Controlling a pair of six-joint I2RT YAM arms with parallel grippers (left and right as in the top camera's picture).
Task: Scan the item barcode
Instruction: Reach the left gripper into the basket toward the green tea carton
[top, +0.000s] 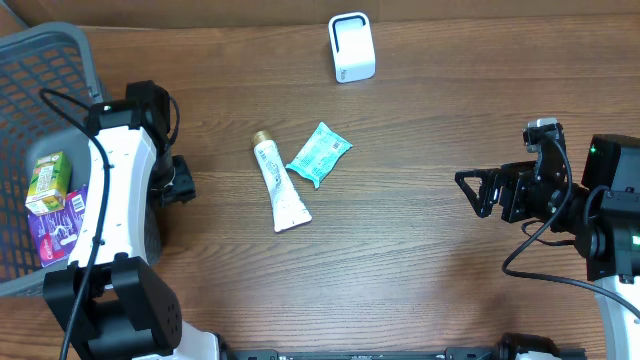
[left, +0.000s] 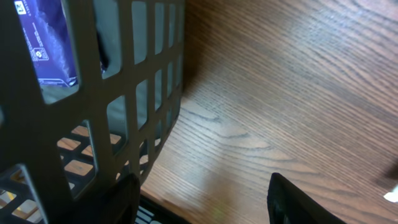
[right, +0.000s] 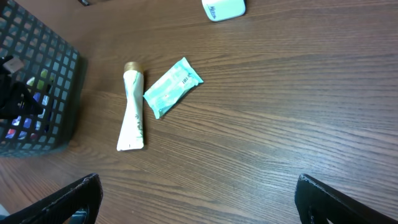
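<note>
The right gripper (top: 468, 192) stands wide with nothing between its fingers. The tube (top: 279, 185) and the teal packet (top: 319, 154) lie side by side on the surface (top: 420, 270) well ahead of it, and the white scanner (top: 351, 47) sits farther ahead. The left gripper (left: 202, 186) is partly spread and empty, just beside the wall of the basket (left: 143, 93).

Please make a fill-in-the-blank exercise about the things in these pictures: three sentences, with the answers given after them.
The tube has a ____ cap.
The green box sits ____ the grey basket.
The right tool holds nothing and is ____.
Missing words: gold; inside; open.
</note>
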